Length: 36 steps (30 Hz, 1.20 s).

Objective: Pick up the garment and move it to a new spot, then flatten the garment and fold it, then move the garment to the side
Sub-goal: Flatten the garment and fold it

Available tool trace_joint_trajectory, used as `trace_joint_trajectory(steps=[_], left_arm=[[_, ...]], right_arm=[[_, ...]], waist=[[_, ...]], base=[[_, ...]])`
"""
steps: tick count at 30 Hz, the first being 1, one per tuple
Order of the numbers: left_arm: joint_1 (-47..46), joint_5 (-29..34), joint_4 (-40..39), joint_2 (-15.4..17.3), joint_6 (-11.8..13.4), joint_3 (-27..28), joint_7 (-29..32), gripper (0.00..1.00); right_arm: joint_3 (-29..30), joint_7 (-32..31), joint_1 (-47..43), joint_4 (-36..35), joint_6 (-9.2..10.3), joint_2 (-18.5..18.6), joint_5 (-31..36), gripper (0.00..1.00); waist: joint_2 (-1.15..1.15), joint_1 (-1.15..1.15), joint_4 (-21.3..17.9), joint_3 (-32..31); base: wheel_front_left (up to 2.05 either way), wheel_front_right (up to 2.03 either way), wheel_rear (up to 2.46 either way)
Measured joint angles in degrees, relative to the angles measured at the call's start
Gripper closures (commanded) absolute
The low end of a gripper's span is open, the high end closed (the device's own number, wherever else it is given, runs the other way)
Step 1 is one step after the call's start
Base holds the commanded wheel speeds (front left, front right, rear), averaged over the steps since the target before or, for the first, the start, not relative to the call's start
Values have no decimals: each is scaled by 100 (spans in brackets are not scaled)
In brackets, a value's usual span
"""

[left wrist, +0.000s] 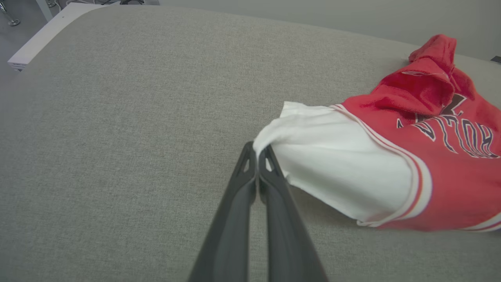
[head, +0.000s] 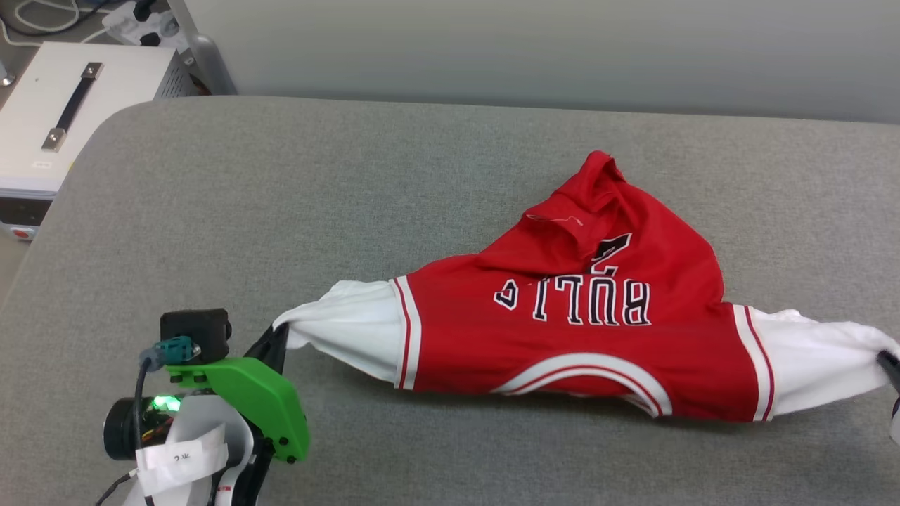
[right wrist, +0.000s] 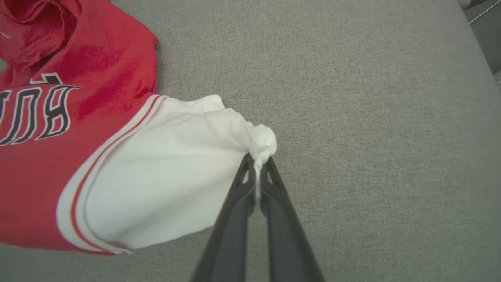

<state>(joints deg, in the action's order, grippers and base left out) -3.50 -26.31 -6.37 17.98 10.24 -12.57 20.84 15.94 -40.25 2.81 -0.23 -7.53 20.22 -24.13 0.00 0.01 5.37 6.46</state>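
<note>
The garment [head: 583, 330] is a red jersey-style T-shirt with white short sleeves, red-and-white striped trim at each sleeve seam and a white-banded neckline curving along its near edge. It lies on the grey fabric surface [head: 281, 211], right of centre in the head view, stretched sideways with one sleeve out to each side. The black, white-outlined lettering faces up and reads upside down from the head camera. Part of a numeral shows above it, half lost in folds. The far part of the red body is bunched into a crumpled peak. Each sleeve tip is drawn to a point, one pinched by the left gripper [left wrist: 258, 150], the other by the right gripper [right wrist: 258, 160].
</note>
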Motion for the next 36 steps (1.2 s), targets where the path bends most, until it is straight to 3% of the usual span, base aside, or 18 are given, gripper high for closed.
trace_joint_trajectory(steps=[9, 11, 17, 27, 36], left_arm=[[-49, -48, -630, 353, -8, 285, 98, 100], [-167, -55, -839, 504, -120, 327, 155, 100], [-639, -40, -1323, 868, -144, 619, 349, 100], [-1559, -169, -1803, 1150, -145, 1055, 545, 100], [-2805, -435, -1290, 1359, -428, 1152, 555, 100]], right_arm=[[81, -137, 366, -727, -1, 365, -532, 100], [140, -136, 555, -893, -1, 382, -721, 100], [194, -74, 1150, -1098, -2, 672, -987, 100], [-127, 341, 2387, -879, -5, 1006, -1161, 100], [-636, 619, 3736, -441, -5, 1259, -1133, 100]], waist=[[0, 0, -119, -404], [0, 0, -150, -474], [0, 0, -244, -584], [0, 0, -421, -540], [0, 0, -530, -101]], base=[[0, 0, 0], [0, 0, 0], [0, 0, 0], [0, 0, 0], [0, 0, 0]])
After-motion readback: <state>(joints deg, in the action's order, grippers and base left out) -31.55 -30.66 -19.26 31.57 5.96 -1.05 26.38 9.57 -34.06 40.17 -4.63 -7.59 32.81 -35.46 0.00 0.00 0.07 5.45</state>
